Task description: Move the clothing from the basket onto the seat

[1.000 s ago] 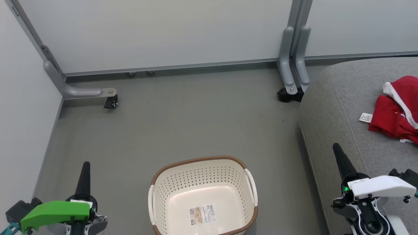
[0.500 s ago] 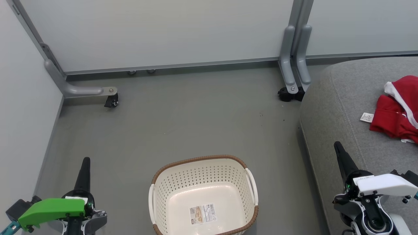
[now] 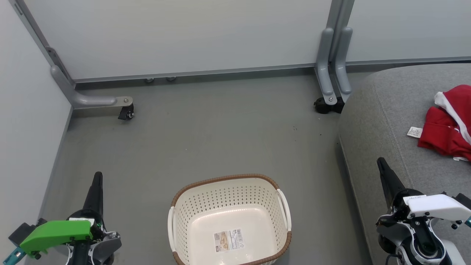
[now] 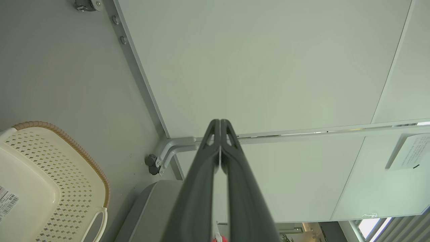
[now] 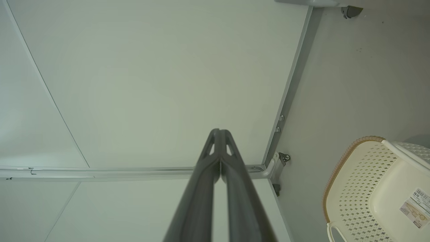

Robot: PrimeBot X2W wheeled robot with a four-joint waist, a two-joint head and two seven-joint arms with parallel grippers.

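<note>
The clothing (image 3: 447, 132) lay on the seat (image 3: 382, 110), ahead and right of the right fingers (image 3: 387, 180), unmoved over the last 1 second. The basket (image 3: 228, 180) sat empty between the 2 pairs of fingers. The left fingers (image 3: 96, 191) had crept forward, pressed together like the right. Bare floor (image 3: 220, 129) lay ahead; the seat's edge ran close by the right fingers.

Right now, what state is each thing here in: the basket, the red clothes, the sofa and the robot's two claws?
basket: upright on the floor, empty.
clothing: out of the basket, lying crumpled on the seat.
seat: bears the clothing toward the right edge of the head view.
left gripper: shut, fingers together, holding nothing.
right gripper: shut, fingers together, holding nothing.
</note>
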